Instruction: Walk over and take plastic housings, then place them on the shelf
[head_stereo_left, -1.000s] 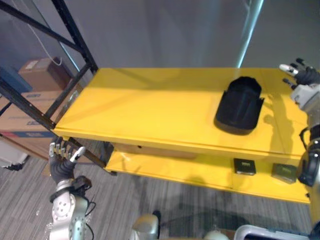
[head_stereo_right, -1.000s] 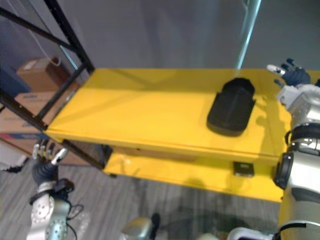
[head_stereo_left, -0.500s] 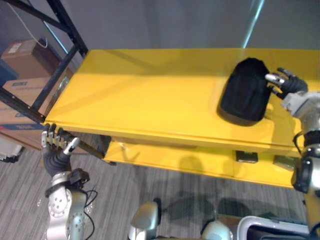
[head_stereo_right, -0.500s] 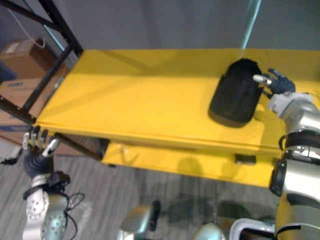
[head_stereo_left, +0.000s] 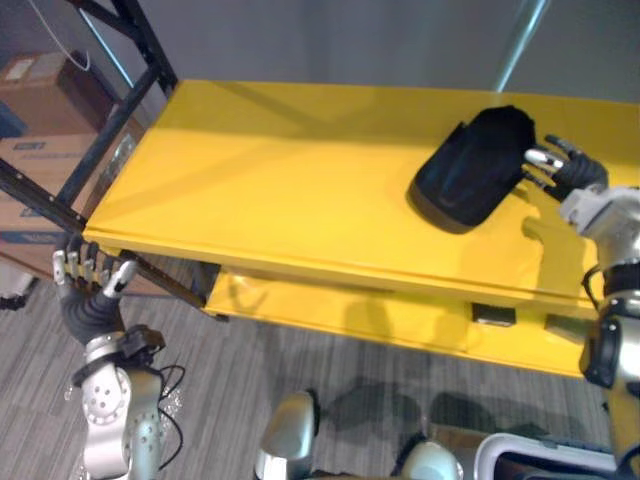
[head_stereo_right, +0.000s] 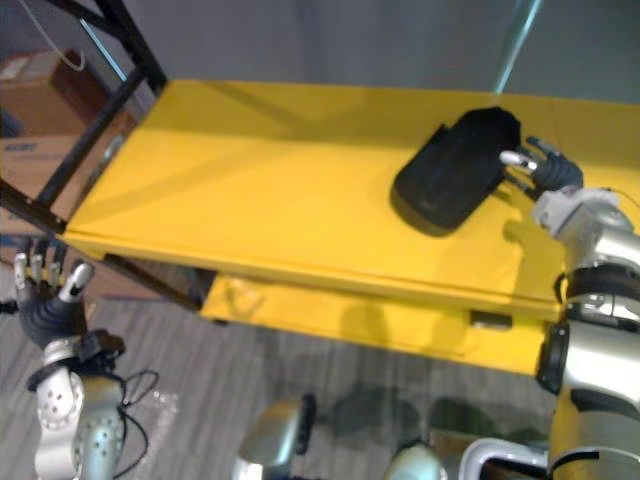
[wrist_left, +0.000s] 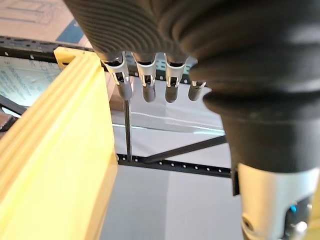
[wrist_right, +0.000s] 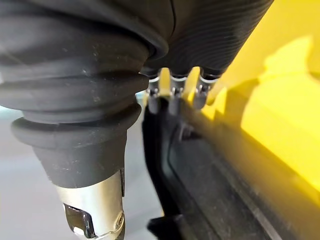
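Lying toward the right end of the yellow bench (head_stereo_left: 260, 190), the black plastic housing (head_stereo_left: 472, 168) sits at an angle across the top, its rounded end pointing to the rear.

Judge it a light, rigid moulded shell. The walls look thin and the skin smooth, so expect it to slide on the painted top under a sideways push, and to slip from a loose pinch. Take hold across its narrower width, or over the raised rim (wrist_right: 210, 190), with the thumb set opposite the fingers. A firm grip should do it no harm, though thin edges may flex.

Your right hand (head_stereo_left: 570, 172) is at the housing's right-hand end, fingers (wrist_right: 172, 95) stretched out with their tips touching the rim. Nothing is curled round it, so nothing is gripped yet.

Your left hand (head_stereo_left: 88, 300) hangs low by the bench's front left corner. Its fingers (wrist_left: 147, 82) are straight, it is empty, and it is well apart from the housing.

Below the top, a lower tier (head_stereo_left: 330, 315) carries small dark boxes (head_stereo_left: 491, 314). A black rack frame (head_stereo_left: 140, 45) and cardboard boxes (head_stereo_left: 35, 110) stand to the left.
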